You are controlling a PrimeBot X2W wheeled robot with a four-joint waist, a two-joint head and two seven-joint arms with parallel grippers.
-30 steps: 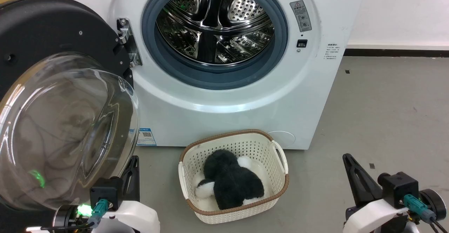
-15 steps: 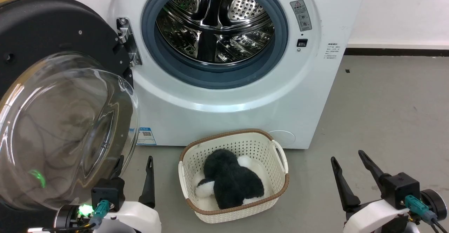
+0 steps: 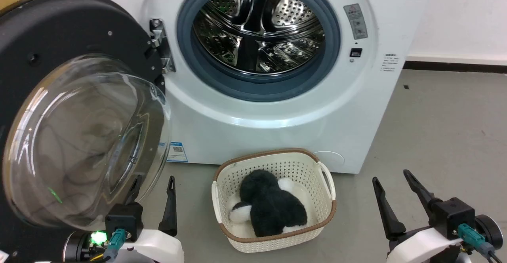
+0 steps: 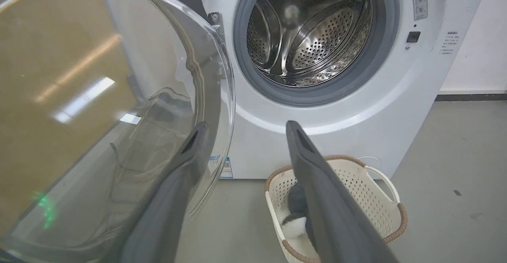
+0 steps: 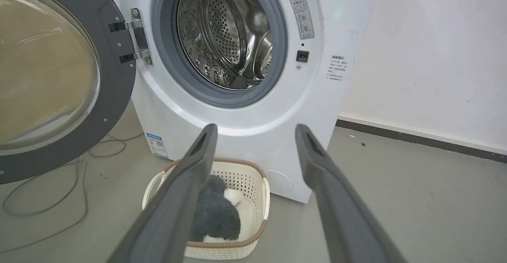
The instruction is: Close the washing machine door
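The washing machine (image 3: 277, 128) is a white front-loader with its steel drum (image 3: 257, 29) exposed. The washing machine door (image 3: 71, 25) hangs wide open on the left from a metal hinge (image 3: 160, 45), its black rim and bulging glass bowl (image 3: 87, 144) facing me. My left gripper (image 3: 154, 182) stands open low beside the bowl's lower edge, one finger seen through the glass. My right gripper (image 3: 390, 176) is open over the floor at the lower right, holding nothing. The door (image 4: 119, 96) fills the left of the left wrist view, beside the open left gripper (image 4: 246, 125). The right gripper (image 5: 255, 127) points at the machine (image 5: 245, 144).
A cream laundry basket (image 3: 277, 164) with a black and white plush toy (image 3: 273, 211) stands on the grey floor before the machine, between my grippers. A cable (image 5: 39, 199) lies on the floor under the door. A white wall (image 5: 416, 57) runs along the right.
Both grippers have gone from shut to open. The head camera has shifted a little, so the whole scene sits further right. The door has not swung.
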